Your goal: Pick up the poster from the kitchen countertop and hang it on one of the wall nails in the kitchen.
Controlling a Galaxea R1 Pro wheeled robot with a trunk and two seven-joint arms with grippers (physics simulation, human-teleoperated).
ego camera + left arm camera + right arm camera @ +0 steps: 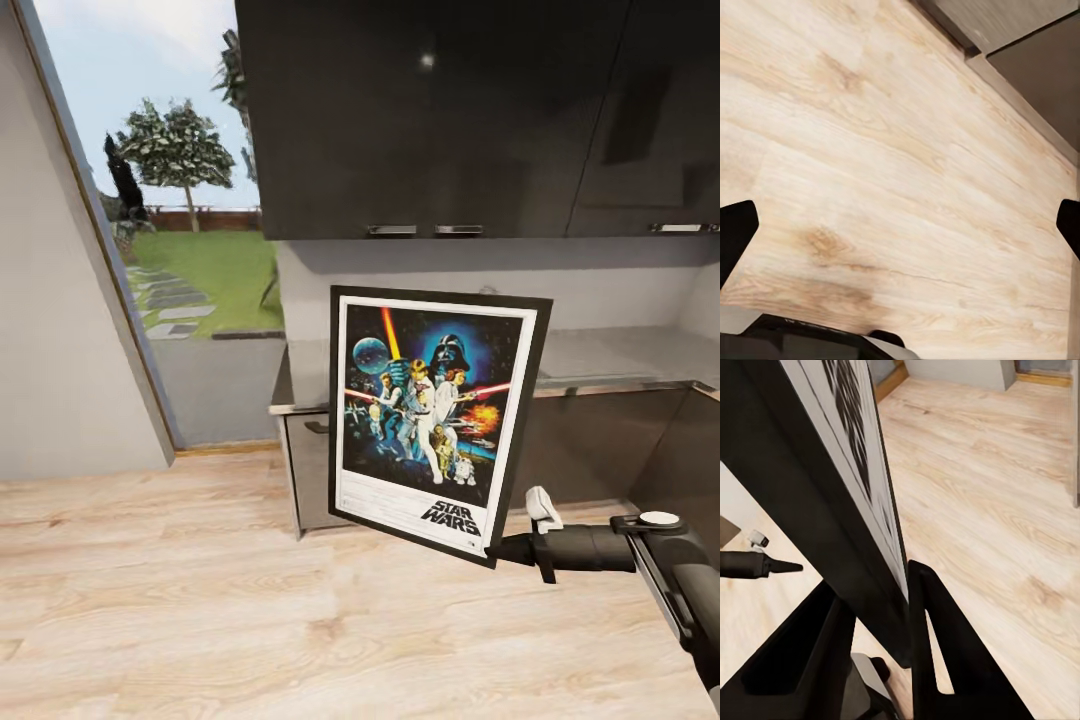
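i have the poster pinched at its lower right corner in the right gripper, jaws clamped on the frame edge. it stands upright, long axis vertical, lifted off the countertop and hanging over the floor, tilted slightly. black frame, white border, star wars art facing me. the left gripper is spread wide, holding nothing, pointed at the floor. i see no nail yet.

Dark glossy wall cabinets hung above, a large window showed a tree and lawn, over a pale wooden floor.
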